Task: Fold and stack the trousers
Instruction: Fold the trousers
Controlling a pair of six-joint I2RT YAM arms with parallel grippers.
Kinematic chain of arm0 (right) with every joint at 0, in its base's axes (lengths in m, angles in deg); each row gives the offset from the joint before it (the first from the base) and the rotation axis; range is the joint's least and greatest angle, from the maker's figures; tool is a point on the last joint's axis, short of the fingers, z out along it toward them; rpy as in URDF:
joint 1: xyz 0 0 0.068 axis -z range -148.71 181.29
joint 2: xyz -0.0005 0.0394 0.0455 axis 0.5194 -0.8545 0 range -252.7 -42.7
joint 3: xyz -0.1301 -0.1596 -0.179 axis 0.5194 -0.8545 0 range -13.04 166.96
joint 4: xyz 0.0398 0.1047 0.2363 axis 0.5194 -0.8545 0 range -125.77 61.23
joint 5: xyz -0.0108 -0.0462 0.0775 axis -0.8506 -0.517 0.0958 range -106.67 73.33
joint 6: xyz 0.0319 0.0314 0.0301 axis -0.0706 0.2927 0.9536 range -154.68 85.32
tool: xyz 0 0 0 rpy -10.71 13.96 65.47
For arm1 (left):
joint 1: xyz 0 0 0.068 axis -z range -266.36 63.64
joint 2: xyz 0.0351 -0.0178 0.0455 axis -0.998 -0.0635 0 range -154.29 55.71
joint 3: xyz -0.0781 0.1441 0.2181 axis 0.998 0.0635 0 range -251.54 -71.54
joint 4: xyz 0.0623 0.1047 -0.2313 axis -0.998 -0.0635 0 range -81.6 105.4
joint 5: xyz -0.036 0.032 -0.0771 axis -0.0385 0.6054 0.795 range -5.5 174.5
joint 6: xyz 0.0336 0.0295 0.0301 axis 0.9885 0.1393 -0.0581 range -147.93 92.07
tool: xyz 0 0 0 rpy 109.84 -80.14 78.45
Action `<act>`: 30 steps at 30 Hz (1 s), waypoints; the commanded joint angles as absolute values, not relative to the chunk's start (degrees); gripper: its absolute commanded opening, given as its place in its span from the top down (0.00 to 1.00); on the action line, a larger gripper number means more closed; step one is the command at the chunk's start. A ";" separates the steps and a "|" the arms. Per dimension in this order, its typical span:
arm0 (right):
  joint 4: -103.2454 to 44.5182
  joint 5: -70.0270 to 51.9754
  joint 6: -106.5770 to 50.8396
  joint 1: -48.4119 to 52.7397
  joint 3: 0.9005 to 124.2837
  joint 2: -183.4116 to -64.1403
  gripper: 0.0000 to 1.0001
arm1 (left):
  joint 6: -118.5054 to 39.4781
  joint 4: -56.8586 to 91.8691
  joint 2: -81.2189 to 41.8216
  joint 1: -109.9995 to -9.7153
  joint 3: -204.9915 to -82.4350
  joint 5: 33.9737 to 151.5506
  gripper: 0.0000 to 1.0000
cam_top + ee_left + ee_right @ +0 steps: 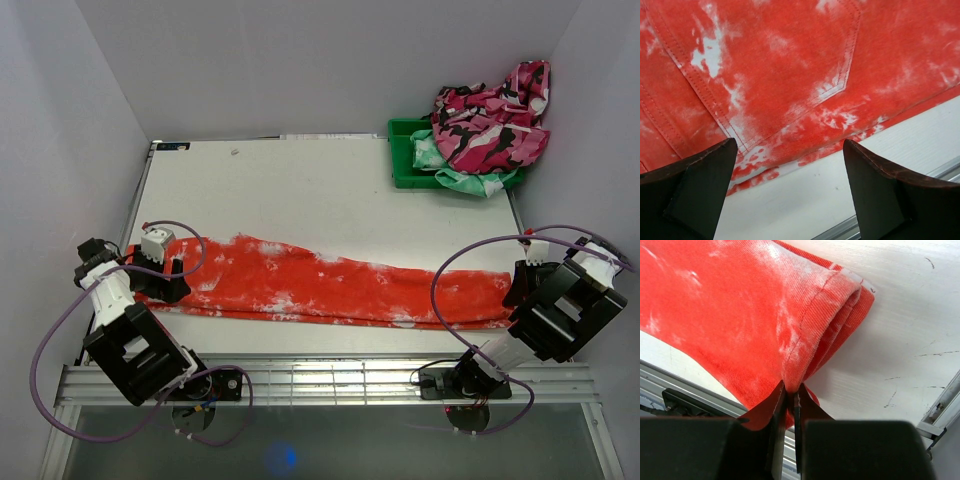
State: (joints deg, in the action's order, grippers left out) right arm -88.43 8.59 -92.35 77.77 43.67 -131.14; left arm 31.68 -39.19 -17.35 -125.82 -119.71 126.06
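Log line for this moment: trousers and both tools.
trousers: laid flat across table | left tool: open near pocket | right tool: shut on leg end

No readable text, label, brand, number or sign is showing on the trousers [330, 285] or the counter [300, 190].

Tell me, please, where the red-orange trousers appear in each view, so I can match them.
Top external: the trousers lie across the near part of the white table, gripper to gripper.
Left wrist: their pocket end fills the upper picture, above the open left gripper.
Right wrist: their cuff end fills the upper left, pinched by the shut right gripper.
Shared landmark: the white table along the trousers' near edge.
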 commanded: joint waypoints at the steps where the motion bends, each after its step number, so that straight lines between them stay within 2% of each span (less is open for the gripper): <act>1: -89.77 8.65 -94.18 77.96 43.22 -129.44 0.92 | 29.55 -32.95 -12.94 -125.73 -116.72 122.83 0.02; 10: -88.01 7.50 -93.66 77.96 43.38 -130.06 0.92 | 33.06 -23.72 -11.44 -125.73 -111.29 107.63 0.02; 16: -88.36 7.06 -93.74 77.96 44.70 -130.41 0.92 | 29.99 -17.30 -13.81 -126.00 -110.04 99.37 0.02; 21: -88.36 6.63 -94.10 77.96 44.79 -129.97 0.92 | 27.97 -13.35 -16.01 -127.14 -110.30 96.90 0.02; 30: -88.01 6.36 -94.01 77.96 44.97 -130.41 0.92 | 30.86 -14.84 -18.30 -128.45 -109.69 96.10 0.02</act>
State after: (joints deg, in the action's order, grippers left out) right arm -88.03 7.28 -93.36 77.77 42.75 -130.55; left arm 29.47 -15.84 -18.86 -127.31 -110.22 97.91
